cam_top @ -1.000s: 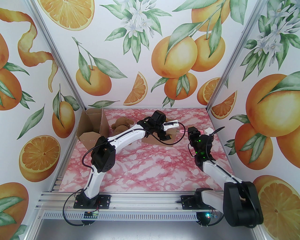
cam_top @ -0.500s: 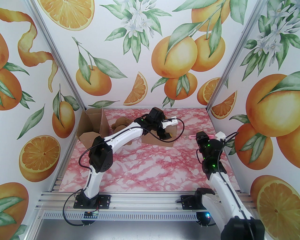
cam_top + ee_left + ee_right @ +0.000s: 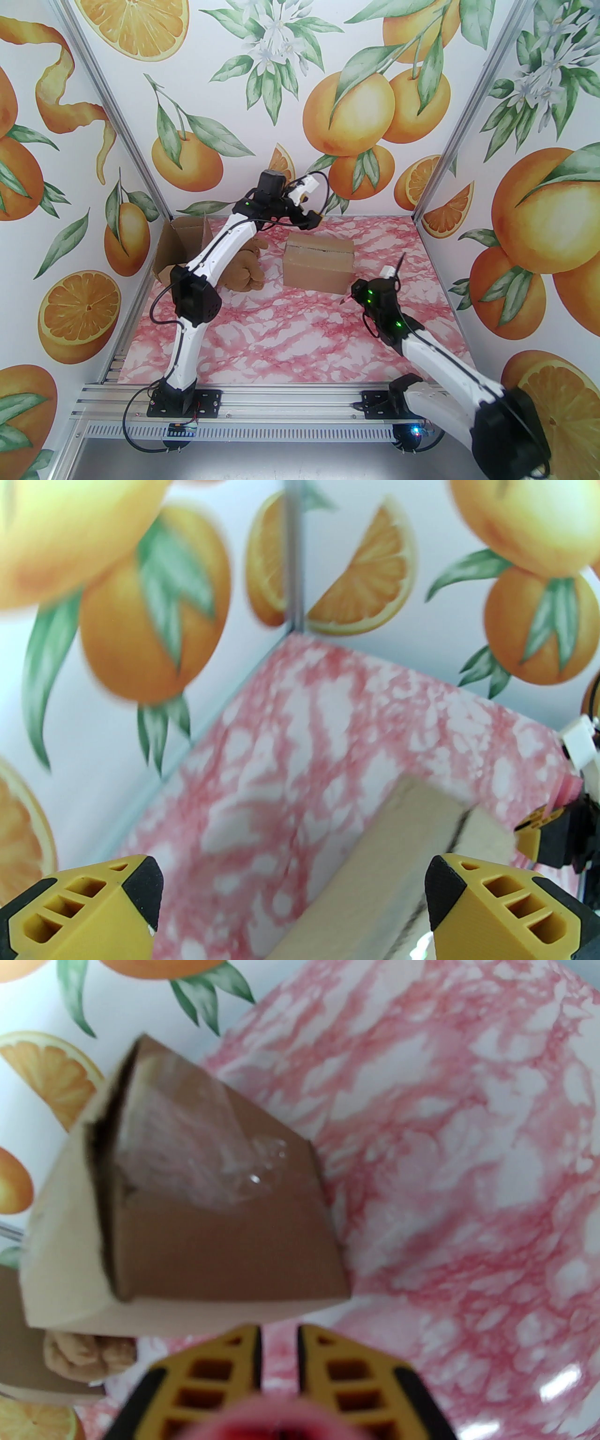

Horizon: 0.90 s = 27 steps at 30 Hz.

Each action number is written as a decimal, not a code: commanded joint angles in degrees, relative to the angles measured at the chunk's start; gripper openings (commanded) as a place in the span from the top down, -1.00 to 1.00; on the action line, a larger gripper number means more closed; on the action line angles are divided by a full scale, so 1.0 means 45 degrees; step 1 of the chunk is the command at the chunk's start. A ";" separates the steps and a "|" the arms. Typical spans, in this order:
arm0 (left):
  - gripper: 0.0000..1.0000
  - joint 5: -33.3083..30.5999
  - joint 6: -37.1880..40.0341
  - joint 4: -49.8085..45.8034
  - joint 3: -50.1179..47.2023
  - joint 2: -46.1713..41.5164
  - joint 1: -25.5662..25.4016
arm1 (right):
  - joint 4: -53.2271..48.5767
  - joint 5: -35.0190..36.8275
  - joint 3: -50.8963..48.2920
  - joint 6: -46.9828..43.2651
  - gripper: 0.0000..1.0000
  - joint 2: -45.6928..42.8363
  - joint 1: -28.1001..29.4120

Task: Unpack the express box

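The express box [image 3: 318, 269] sits closed and taped toward the back of the surface [image 3: 290, 337]. It looks like light, stiff cardboard with slick tape, best steadied by its side walls. The left jaws hang wide apart above it, and the right jaws clamp a pink tool [image 3: 281, 1424] near its front right corner.

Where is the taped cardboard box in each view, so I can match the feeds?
Top external: the box stands at the far centre of the table.
Left wrist: the box is blurred at bottom centre-right, seen from above.
Right wrist: the box sits upper left to centre, taped face showing, beyond the right end effector gripping a pink tool.
Shared landmark: the pink marbled table under it.
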 commanded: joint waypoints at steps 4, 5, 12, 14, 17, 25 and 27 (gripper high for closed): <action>-0.94 0.2470 -0.0618 -0.1136 0.0508 0.1213 0.0215 | 0.1671 0.0932 0.1860 -0.0708 1.00 0.2267 0.0277; -0.94 0.2773 -0.0551 -0.1233 0.0499 0.1255 0.0258 | 0.1595 0.0986 0.2228 -0.0902 1.00 0.2664 0.0284; -0.90 0.4326 0.0280 -0.2474 -0.1183 0.0273 0.0545 | 0.0839 0.0898 0.4307 -0.1687 1.00 0.4583 -0.0377; -0.89 0.4443 0.0359 -0.2368 -0.2621 -0.0556 0.0601 | 0.1063 0.0642 0.4778 -0.1995 1.00 0.5099 -0.0540; -0.89 0.4390 0.0368 -0.2166 -0.4671 -0.1846 0.0650 | 0.1196 -0.0064 0.5925 -0.2398 1.00 0.6178 -0.0650; -0.88 0.4102 -0.0593 -0.0589 -0.9213 -0.5056 0.0517 | 0.0374 -0.1403 1.0209 -0.3677 1.00 0.9316 -0.0495; -0.88 0.3993 -0.0867 -0.0240 -0.9809 -0.5475 0.0233 | 0.0370 -0.1929 1.1021 -0.4089 1.00 0.9886 -0.0494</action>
